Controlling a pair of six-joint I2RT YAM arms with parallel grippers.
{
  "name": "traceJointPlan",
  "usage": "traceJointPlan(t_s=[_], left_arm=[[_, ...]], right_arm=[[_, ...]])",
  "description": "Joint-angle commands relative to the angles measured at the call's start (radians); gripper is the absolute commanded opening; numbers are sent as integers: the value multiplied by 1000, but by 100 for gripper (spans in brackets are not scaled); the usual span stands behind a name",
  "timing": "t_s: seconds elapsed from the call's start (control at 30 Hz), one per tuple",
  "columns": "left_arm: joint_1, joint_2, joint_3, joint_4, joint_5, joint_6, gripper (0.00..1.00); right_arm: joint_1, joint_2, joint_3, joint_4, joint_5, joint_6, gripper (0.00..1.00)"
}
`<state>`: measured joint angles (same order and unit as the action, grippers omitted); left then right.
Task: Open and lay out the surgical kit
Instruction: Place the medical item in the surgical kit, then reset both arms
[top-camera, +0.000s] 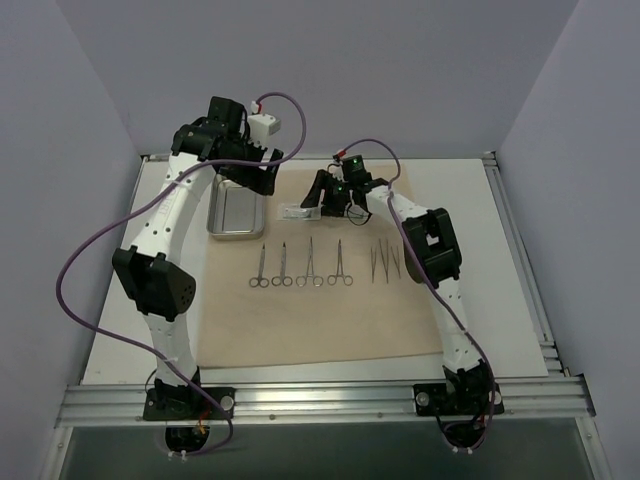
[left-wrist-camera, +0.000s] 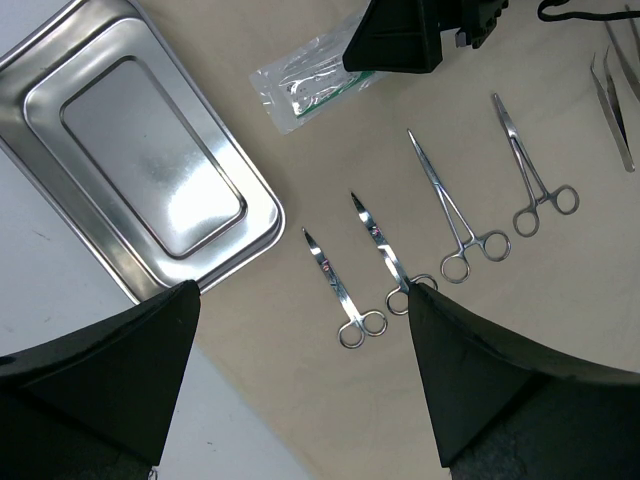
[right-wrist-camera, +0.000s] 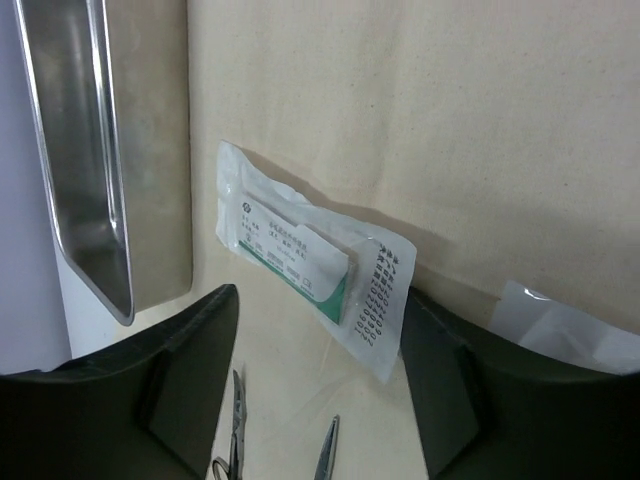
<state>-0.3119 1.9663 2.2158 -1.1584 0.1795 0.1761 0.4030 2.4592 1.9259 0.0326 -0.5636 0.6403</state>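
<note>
The surgical kit lies opened out on its beige cloth (top-camera: 330, 320). A steel tray (top-camera: 233, 213) sits at the cloth's far left. Several scissor-handled instruments (top-camera: 311, 264) lie in a row, with tweezers (top-camera: 385, 262) to their right. My right gripper (top-camera: 322, 203) hovers low beside the tray, open. A clear packet (right-wrist-camera: 310, 265) with a green-edged label lies on the cloth between its fingers, its edge against the right finger (right-wrist-camera: 440, 360). A second clear packet (right-wrist-camera: 565, 330) lies just to the right. My left gripper (top-camera: 258, 183) hangs open above the tray's right side, holding nothing.
The left wrist view shows the tray (left-wrist-camera: 150, 160), the packet (left-wrist-camera: 305, 85) under the right gripper's black body (left-wrist-camera: 400, 35), and the instrument row (left-wrist-camera: 450, 220). White table (top-camera: 515, 260) borders the cloth on both sides. A metal rail (top-camera: 320, 400) runs along the near edge.
</note>
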Motion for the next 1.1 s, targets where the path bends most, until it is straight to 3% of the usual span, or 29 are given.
traceJointPlan(t_s=[0.0,0.1,0.37,0.43,0.7,0.93,1.07], left_arm=[[7,-1,5,39,15,-9,94],[7,-1,5,37,17,-7,94],[7,0,8,40,-8,-13,94],[8,-4,10,51,-31,-27,94],[31,-23,-17,97,-268,-75,94],[111,-56,-109,176,-445,-130,94],[171,-81,-165,213,-489,-141,94]], right_arm=[[-4,-72,47,-157,94,-74,64],[-3,-106,50,-177,125,-99,74],[-12,-178,156,-257,171,-162,86],[-24,-218,196,-261,157,-172,99],[-205,-426,139,-284,158,-211,100],[-446,-594,-88,-419,375,-375,100],[-568,-677,-253,-408,399,-427,100]])
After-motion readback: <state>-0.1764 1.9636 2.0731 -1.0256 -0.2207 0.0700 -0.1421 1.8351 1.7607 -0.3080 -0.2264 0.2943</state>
